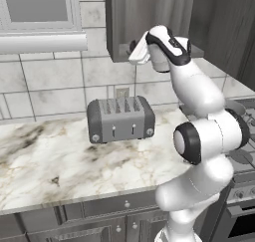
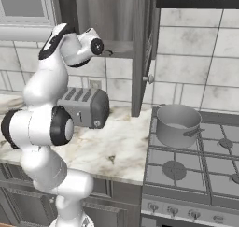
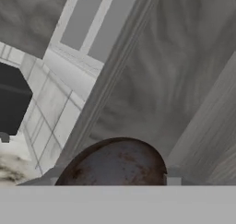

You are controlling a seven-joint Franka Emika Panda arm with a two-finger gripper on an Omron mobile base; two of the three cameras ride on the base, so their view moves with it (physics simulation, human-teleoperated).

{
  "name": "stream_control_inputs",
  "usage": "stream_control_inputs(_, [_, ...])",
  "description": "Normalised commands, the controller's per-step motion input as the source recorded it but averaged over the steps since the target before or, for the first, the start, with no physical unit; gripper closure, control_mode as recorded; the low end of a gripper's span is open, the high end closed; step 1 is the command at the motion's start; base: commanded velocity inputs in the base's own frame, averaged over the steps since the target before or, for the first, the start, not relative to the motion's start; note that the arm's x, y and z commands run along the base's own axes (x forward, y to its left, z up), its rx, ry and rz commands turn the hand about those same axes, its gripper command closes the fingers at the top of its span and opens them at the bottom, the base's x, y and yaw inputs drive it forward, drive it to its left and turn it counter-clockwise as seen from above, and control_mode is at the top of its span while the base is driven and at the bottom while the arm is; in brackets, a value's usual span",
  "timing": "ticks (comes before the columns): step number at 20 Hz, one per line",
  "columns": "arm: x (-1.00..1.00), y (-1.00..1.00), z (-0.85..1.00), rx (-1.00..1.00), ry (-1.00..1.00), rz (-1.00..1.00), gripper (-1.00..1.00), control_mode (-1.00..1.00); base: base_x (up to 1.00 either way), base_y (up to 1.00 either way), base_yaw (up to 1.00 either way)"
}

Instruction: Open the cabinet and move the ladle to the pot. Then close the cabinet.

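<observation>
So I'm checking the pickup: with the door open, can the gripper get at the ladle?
Probably yes. The cabinet door stands swung wide, and the hand view shows the ladle's rusty bowl right ahead inside, nothing between.

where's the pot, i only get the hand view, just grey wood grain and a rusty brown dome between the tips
Observer: the round matte grey metal pot stands on the rear left burner of the stove, right of the marble counter.
Operator: is the cabinet door open
Observer: yes, the dark grey wood-grain cabinet door stands swung out, its edge toward the base.
Operator: and where's my hand in the room
Observer: the gripper reaches in past that door, above the grey four-slot toaster.
</observation>
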Motion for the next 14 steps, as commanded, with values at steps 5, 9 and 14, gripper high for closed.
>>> stream_control_inputs(5, [-0.93,0.04,0.00,0.00,0.00,0.00,1.00,-1.00,0.00,0.00,0.00])
stream_control_inputs(9, [-0.89,0.00,-0.04,0.00,0.01,0.00,1.00,-1.00,0.00,0.00,0.00])
stream_control_inputs(14, [-0.81,0.01,-0.17,0.00,0.03,0.00,1.00,-1.00,0.00,0.00,0.00])
